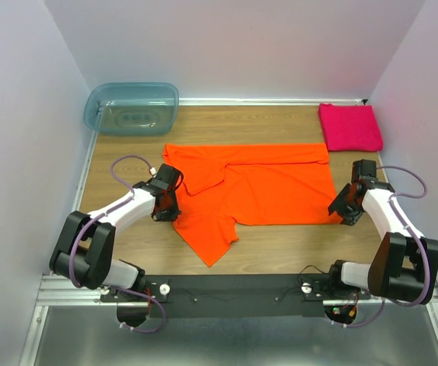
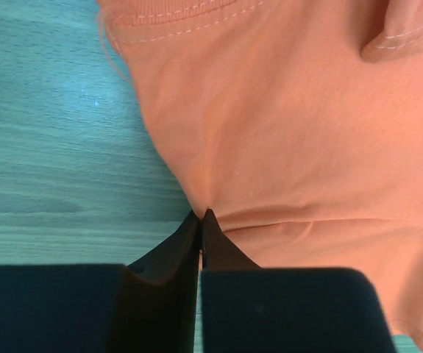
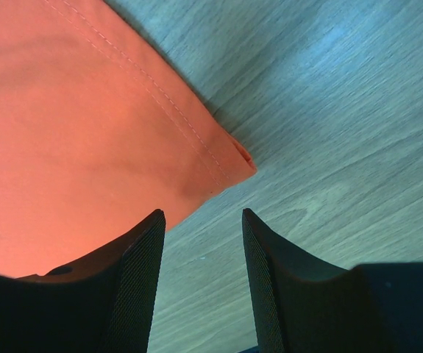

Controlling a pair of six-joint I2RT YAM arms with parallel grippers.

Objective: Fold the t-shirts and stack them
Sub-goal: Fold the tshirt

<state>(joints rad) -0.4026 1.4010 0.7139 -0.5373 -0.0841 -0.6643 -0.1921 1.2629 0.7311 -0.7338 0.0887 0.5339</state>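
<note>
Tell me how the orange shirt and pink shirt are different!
The bright orange cloth t-shirt lies spread wide mid-table; the magenta-pink cloth t-shirt is folded square in the far right corner. The left gripper pinches the orange one; nothing touches the pink one. Both lie on the wooden table.

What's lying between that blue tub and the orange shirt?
Nothing. In the top view, only a bare strip of the wooden table separates the blue tub from the orange shirt.

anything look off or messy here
Only the orange t-shirt: it lies half-folded and askew, one sleeve sticking out toward the near side. The pink t-shirt sits neatly folded at the far right.
</note>
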